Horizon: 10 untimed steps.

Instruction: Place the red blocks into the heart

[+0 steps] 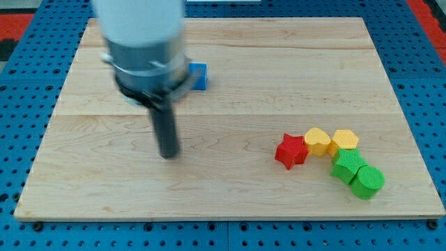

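Bare board [230, 90] lies between my tip [168, 155] and the red star block [291, 151]; the yellow heart block [318, 141] touches its right side.

Desk [293, 77]: pale wooden board of joined planks, grain running left to right, evenly lit. Beneath and around it: blue perforated panel [28, 233] with regular holes. Red patches at the view's top corners.

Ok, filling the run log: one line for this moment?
my tip: mid-board, touching nothing | red star block: right, touching yellow heart block | task: not done
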Tool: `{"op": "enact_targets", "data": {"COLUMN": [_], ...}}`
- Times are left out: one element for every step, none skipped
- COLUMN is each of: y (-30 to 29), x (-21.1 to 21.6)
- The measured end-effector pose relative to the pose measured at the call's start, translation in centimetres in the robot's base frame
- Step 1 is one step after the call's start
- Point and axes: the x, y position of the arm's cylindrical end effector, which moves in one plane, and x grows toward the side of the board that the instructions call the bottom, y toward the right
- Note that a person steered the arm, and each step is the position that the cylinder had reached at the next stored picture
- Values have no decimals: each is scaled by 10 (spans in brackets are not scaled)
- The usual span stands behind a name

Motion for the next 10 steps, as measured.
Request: {"op": "enact_targets", "data": {"y": [-66,-51,-41,-3,82,171,76,95,158,209], "x": [-49,-90,-107,-115,-48,-9,-32,-59,-58,-58]}}
